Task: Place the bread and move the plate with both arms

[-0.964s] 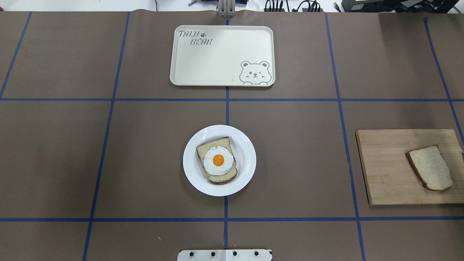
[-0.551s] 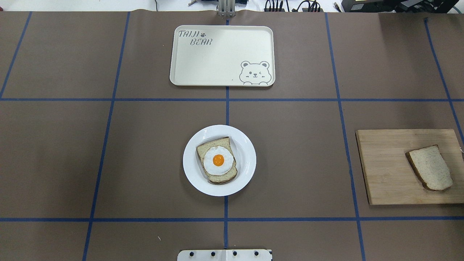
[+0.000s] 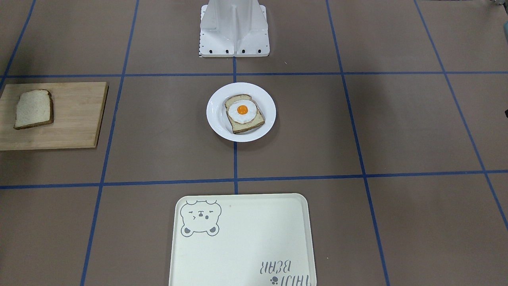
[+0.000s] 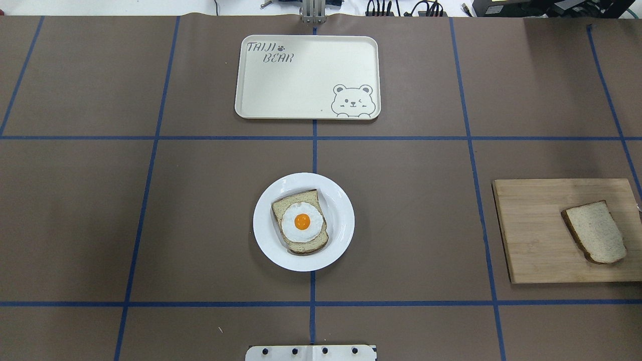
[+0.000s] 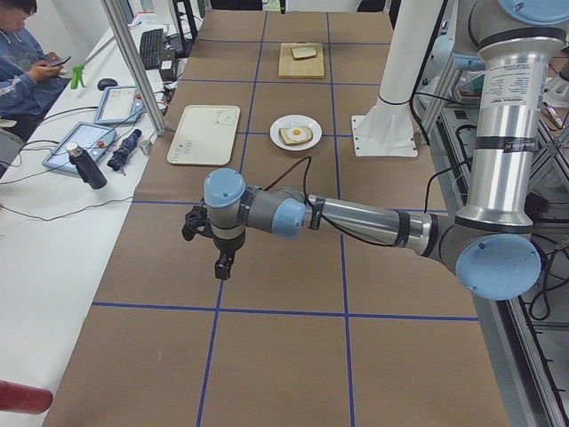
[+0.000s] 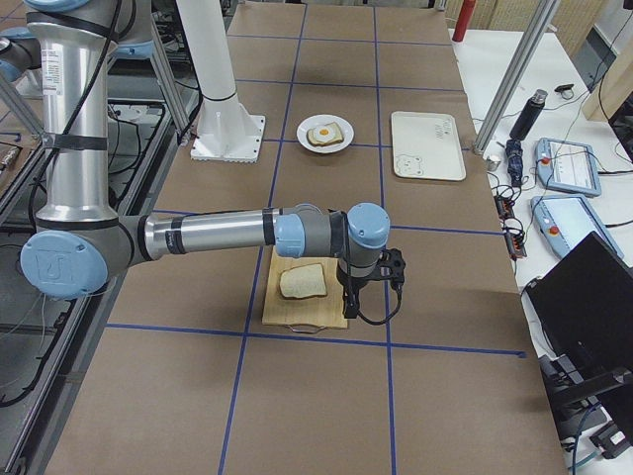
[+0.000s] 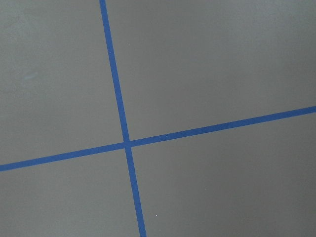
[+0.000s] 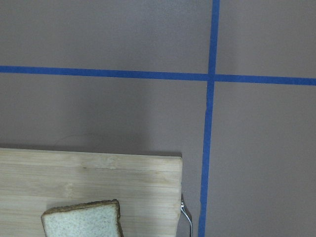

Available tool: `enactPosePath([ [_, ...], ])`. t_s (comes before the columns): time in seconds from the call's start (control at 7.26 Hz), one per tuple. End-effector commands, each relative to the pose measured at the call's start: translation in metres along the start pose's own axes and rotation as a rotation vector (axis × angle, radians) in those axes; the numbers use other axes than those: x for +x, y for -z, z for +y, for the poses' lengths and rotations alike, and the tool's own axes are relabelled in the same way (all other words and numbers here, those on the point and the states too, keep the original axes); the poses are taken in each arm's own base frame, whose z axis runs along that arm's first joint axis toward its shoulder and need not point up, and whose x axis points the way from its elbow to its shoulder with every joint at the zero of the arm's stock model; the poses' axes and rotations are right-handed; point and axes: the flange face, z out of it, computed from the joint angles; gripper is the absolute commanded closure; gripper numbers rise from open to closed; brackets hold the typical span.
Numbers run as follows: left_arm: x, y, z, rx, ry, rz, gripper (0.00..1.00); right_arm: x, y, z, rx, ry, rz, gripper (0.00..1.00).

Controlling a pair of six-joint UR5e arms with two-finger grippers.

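So my right gripper [image 6: 347,300] hangs near the bread [image 6: 303,282], prob. for pickup; its opening, can't tell.

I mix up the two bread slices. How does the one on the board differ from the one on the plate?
The bread on the wooden board is bare; the egg slice on the plate carries a fried egg. The bread lies on the robot's right; the egg slice sits mid-table. Both are pale with brown crust.
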Motion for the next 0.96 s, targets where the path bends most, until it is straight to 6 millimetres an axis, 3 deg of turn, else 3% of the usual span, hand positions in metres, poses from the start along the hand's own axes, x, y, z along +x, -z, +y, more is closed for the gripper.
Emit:
enactPosePath([
  [0.0,0.001,-0.001,0.0,0.0,-0.002,0.001,0.01,-0.007,0.003,-0.001,0.005,0.009,-0.04,0.0],
  [0.28,0.002,-0.001,0.0,-0.001,-0.003,0.002,0.01,-0.016,0.0,-0.004,0.02,0.045,-0.055,0.0],
  [0.55,0.003,0.001,0.0,0.003,-0.007,0.0,0.01,-0.038,-0.04,0.004,-0.022,0.138,-0.065,0.0],
  [0.83,0.005,0.002,-0.002,0.005,-0.011,0.001,0.01,-0.04,-0.065,0.014,-0.067,0.153,-0.074,0.0],
])
